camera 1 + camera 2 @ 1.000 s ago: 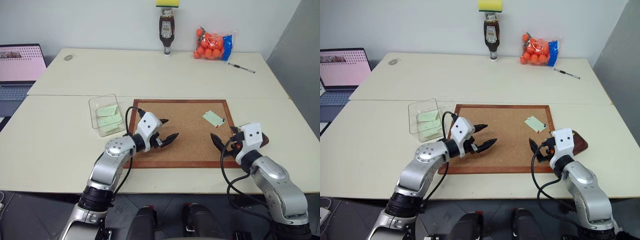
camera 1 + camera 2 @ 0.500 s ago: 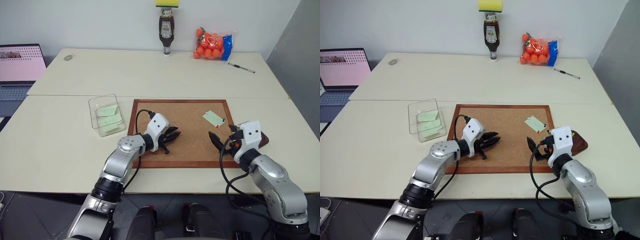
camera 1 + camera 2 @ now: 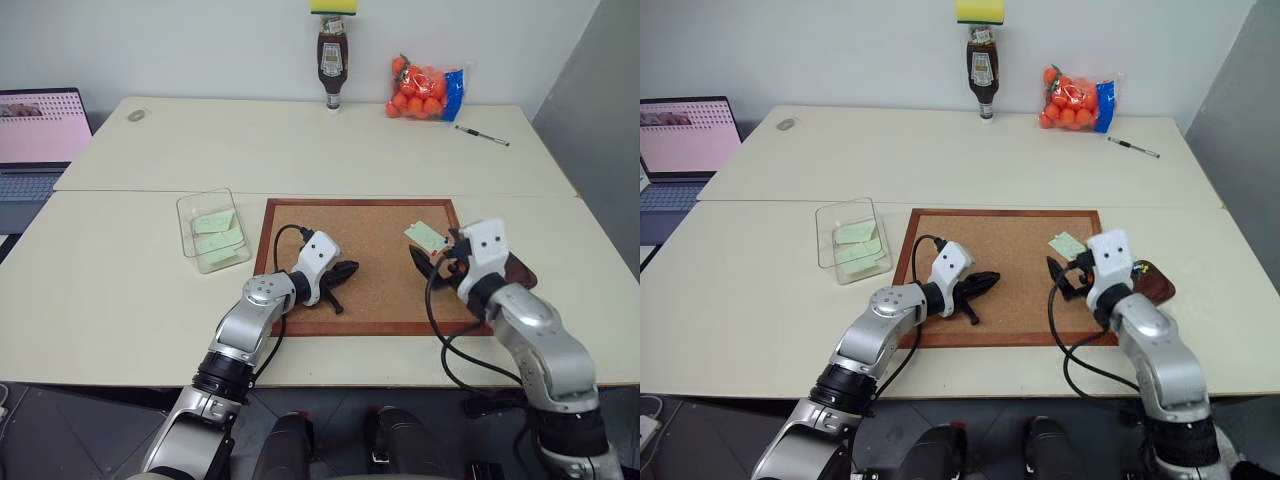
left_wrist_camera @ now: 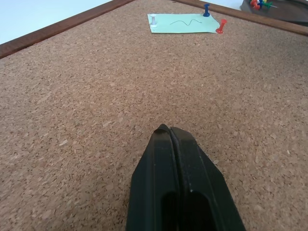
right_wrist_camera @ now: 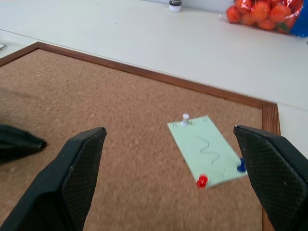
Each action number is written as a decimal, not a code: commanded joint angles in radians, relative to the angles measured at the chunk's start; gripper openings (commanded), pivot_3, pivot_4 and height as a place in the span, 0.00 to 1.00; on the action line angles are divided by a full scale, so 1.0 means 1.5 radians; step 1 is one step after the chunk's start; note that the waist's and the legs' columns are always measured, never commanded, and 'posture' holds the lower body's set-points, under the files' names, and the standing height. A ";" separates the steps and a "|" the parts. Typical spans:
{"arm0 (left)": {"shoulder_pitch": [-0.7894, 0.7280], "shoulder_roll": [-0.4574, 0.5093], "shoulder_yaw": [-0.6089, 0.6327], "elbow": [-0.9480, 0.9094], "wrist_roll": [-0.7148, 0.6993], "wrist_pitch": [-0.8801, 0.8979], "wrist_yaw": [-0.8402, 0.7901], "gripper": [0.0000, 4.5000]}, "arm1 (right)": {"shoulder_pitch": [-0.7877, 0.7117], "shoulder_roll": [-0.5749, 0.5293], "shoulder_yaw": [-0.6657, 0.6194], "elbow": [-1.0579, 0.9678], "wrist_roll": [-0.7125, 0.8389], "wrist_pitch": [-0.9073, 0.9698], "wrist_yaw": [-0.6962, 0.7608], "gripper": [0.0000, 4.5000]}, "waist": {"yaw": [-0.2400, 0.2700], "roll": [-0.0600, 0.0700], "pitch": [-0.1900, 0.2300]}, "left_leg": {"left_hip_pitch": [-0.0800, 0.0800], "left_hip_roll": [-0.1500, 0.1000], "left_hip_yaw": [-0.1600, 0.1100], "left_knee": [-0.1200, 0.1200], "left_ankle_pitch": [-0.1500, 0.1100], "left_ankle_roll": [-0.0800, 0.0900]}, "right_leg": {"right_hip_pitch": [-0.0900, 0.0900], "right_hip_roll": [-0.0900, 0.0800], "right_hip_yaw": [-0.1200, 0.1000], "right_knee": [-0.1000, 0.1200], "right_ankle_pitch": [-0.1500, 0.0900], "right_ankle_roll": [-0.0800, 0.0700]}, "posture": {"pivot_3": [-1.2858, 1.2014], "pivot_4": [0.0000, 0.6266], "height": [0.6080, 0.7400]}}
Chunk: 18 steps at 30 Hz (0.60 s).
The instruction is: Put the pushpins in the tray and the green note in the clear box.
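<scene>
Tables point(image 3: 300, 150), 2 of them in pale cream, stand pushed together and carry everything else. A laptop point(image 3: 35, 140) with a pink screen sits at the far left edge. At the middle front lies a cork board point(image 3: 375, 255) in a reddish wood frame.

The left gripper point(image 3: 345, 272) rests low over the near left part of the cork, its 2 black fingers point(image 4: 180, 192) pressed flat together with nothing between them. The right gripper point(image 3: 428, 262) hangs over the right side of the board, just short of the note, with its fingers point(image 5: 72, 173) spread wide and nothing in them.

A clear box point(image 3: 212, 230) stands on the table just beside the board's left edge, with 2 or 3 pale green slips inside. At the back of the table are a brown sauce bottle point(image 3: 333, 60) standing on its cap with a yellow sponge point(image 3: 334, 6) on top, a bag of oranges point(image 3: 425, 90) and a pen point(image 3: 482, 136).

The dark tray point(image 3: 1152, 283) sits just off the board's right edge, partly hidden by the right arm; a few coloured pins lie in it.

The green note point(image 5: 208, 150) lies near the board's far right corner, held by 3 pushpins: white point(image 5: 186, 118), red point(image 5: 202, 181) and blue point(image 5: 241, 166).
</scene>
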State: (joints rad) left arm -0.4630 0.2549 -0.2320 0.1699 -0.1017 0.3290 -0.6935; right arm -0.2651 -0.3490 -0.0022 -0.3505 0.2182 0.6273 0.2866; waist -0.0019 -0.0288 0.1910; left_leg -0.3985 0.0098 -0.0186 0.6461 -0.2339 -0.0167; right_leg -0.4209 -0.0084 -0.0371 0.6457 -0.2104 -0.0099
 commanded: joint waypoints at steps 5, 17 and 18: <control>0.011 0.002 -0.021 -0.008 0.009 0.016 -0.013 0.00 | -0.166 0.012 -0.006 0.204 -0.006 0.009 0.016 1.00 | 0.000 0.000 0.000 | 0.000 0.000 0.001 0.000 0.000 0.000 | 0.000 0.000 0.000 0.000 0.000 0.000 | 0.52 0.24 1.00; 0.030 0.009 -0.020 -0.033 0.012 0.024 -0.007 0.00 | -0.271 0.026 0.009 0.444 -0.043 -0.100 0.044 0.88 | 0.000 0.002 -0.001 | 0.000 0.000 0.002 0.000 0.000 0.000 | 0.000 0.000 0.001 0.000 0.000 0.000 | 0.52 0.24 1.00; 0.030 0.009 -0.020 -0.033 0.011 0.024 -0.006 0.00 | -0.273 0.027 0.009 0.450 -0.044 -0.104 0.045 0.82 | 0.000 0.002 -0.001 | 0.000 0.000 0.002 0.000 0.000 0.000 | 0.000 0.000 0.001 0.000 0.000 0.000 | 0.52 0.24 1.00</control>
State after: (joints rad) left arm -0.4374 0.2688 -0.2475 0.1257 -0.0938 0.3472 -0.7054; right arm -0.6443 -0.3067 0.0209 0.3102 0.1595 0.5195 0.3435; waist -0.0026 -0.0263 0.1895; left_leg -0.3980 0.0101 -0.0156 0.6457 -0.2339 -0.0165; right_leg -0.4209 -0.0084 -0.0351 0.6461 -0.2103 -0.0100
